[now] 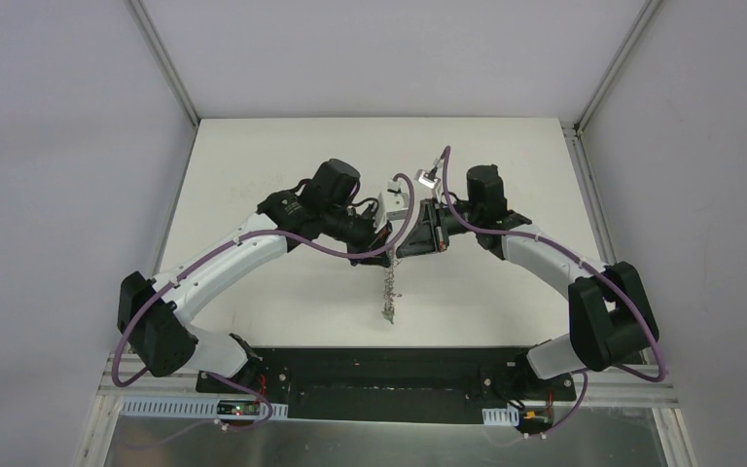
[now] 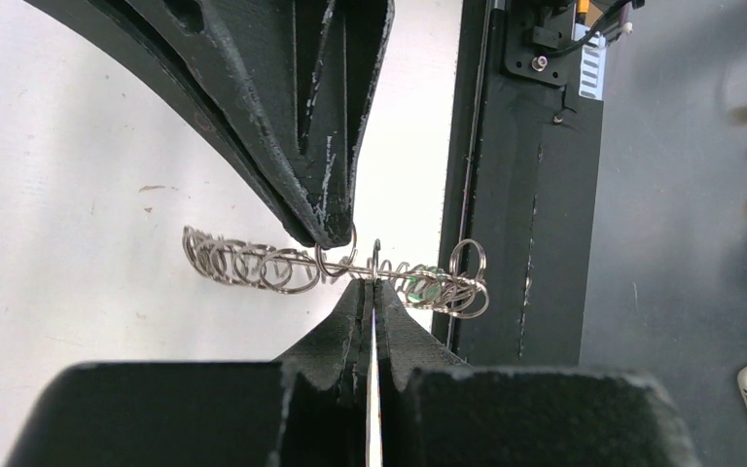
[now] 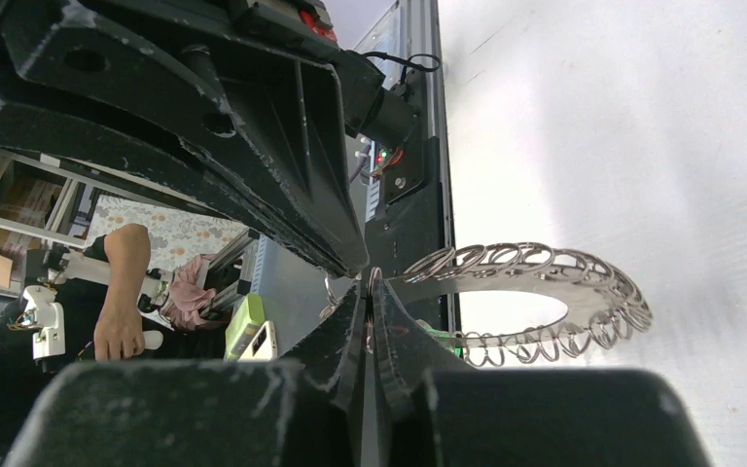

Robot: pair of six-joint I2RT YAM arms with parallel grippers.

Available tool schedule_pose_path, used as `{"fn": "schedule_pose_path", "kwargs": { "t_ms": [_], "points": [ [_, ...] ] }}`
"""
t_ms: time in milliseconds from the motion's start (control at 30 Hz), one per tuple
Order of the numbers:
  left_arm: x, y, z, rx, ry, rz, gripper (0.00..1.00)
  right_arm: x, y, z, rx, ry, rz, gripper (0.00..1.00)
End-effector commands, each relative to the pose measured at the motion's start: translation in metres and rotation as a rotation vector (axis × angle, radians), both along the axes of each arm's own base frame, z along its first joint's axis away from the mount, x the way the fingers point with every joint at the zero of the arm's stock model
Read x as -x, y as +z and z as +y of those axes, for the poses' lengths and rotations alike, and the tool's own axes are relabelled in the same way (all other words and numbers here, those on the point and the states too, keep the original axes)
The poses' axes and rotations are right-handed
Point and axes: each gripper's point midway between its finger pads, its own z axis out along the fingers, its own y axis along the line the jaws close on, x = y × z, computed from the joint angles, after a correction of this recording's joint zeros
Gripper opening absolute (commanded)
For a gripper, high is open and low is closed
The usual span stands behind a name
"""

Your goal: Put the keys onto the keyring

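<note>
Left gripper (image 2: 374, 285) pinched shut on keyring (image 2: 253, 265) loop, seen edge-on; right gripper (image 3: 370, 284) likewise clamps it, flat face visible

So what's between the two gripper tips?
Only wire loops of the keyring; the left wrist view shows the left gripper and right gripper pinching them from opposite sides.

We see the keyring (image 3: 535, 284), a flat light-grey ring fringed with silver wire loops, hanging in the air; a green key head (image 2: 426, 285) shows among its loops.
</note>
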Motion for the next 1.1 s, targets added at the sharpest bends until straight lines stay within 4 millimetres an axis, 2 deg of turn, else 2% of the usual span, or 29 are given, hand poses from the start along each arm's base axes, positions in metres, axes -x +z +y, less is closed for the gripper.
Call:
{"fn": "schedule_pose_path", "kwargs": {
  "t_ms": [0,333,400,533,700,900,1067],
  "points": [
    [0.002,0.016,-0.001,0.044,-0.030,-0.075,0.00,-0.006,0.018,0.000,-0.032,-0.013,-0.101,0.02],
    [0.001,0.013,0.000,0.030,-0.045,-0.085,0.00,-0.011,0.020,0.000,-0.010,-0.051,-0.171,0.00],
    [0.002,0.010,0.003,0.016,-0.072,-0.114,0.06,-0.011,0.024,-0.002,-0.004,-0.053,-0.218,0.00],
    [0.005,0.008,0.009,-0.002,-0.125,-0.166,0.25,-0.007,0.033,-0.006,-0.004,-0.056,-0.308,0.00],
    [0.006,0.011,0.017,-0.015,-0.162,-0.226,0.37,0.000,0.042,-0.012,0.007,-0.044,-0.406,0.00],
    [-0.009,0.020,0.015,-0.007,-0.113,-0.264,0.40,0.007,0.047,-0.015,-0.009,-0.030,-0.436,0.00],
    [-0.017,0.035,0.004,0.039,-0.115,-0.253,0.40,0.011,0.048,-0.015,-0.022,-0.013,-0.423,0.00]
  ]
}}
